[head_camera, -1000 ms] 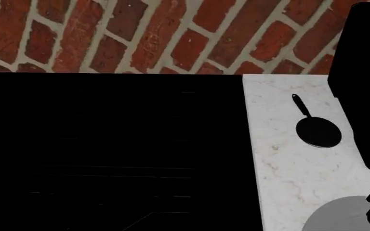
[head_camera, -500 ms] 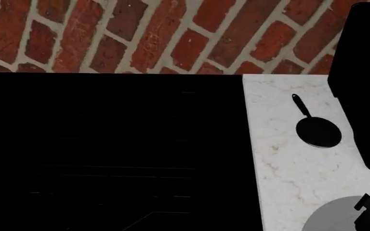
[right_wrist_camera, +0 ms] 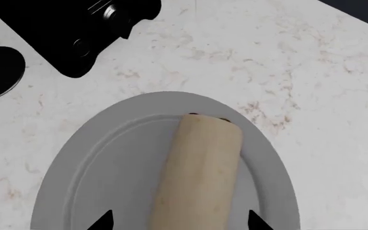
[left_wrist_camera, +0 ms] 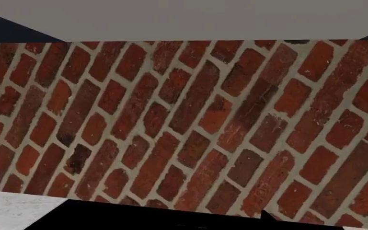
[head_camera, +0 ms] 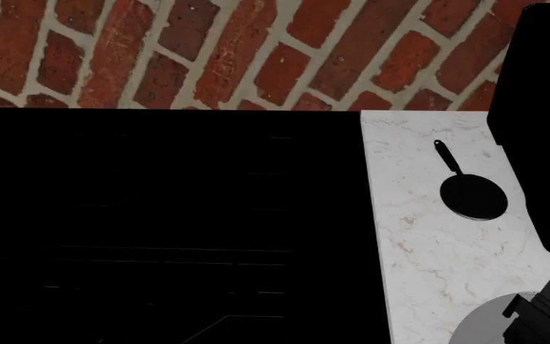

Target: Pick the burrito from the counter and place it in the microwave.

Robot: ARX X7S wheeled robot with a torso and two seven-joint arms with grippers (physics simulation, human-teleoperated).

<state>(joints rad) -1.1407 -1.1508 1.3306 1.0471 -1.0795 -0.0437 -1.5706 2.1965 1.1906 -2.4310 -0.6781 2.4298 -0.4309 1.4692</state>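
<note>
- The burrito, a beige tortilla roll, lies on a grey plate in the right wrist view, with dark flecks of filling just showing at its far end; it is narrower than the plate and rests roughly along the plate's middle.
- The black stove top fills most of the head view, flat and dark, with the counter directly beside it on its right.
- A red brick wall runs behind the stove and counter, its bricks set on a slant.
- The counter, white marble-like with faint veins, carries the plate, whose edge shows at the lower right corner of the head view.
- A tall black appliance stands at the counter's right edge.
- A small black frying pan lies on the counter near that appliance, handle pointing toward the wall.
- The right gripper hangs over the plate; its two dark fingertips stand spread apart on either side of the burrito, not touching it.
- The left gripper itself is barely visible, a dark fingertip just showing at the bottom of the left wrist view.
</note>
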